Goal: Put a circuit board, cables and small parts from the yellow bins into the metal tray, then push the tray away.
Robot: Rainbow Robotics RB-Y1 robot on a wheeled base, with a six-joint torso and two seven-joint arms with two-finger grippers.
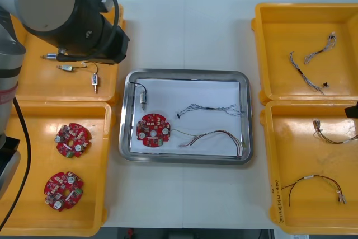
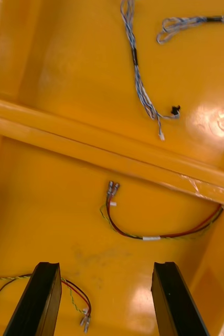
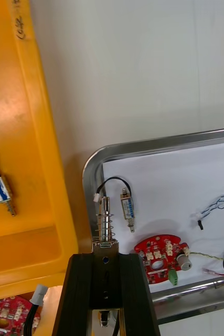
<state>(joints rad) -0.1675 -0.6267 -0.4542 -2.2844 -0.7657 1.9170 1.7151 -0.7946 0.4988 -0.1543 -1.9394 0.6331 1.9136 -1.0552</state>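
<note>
L tool [image 3: 105, 258] grips small metal part [image 3: 105, 223] near tray [image 3: 89, 173] corner; R tool [image 2: 105, 269] wide over yellow bin [image 2: 38, 210]

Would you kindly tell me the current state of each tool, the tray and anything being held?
left tool: shut on a small metal part, by the corner of the metal tray.
right tool: open, empty, over a yellow bin holding red and yellow cables.
metal tray: white inside, partly loaded, between the yellow bins, not yet pushed away.
circuit board: lying flat in the tray.
</note>
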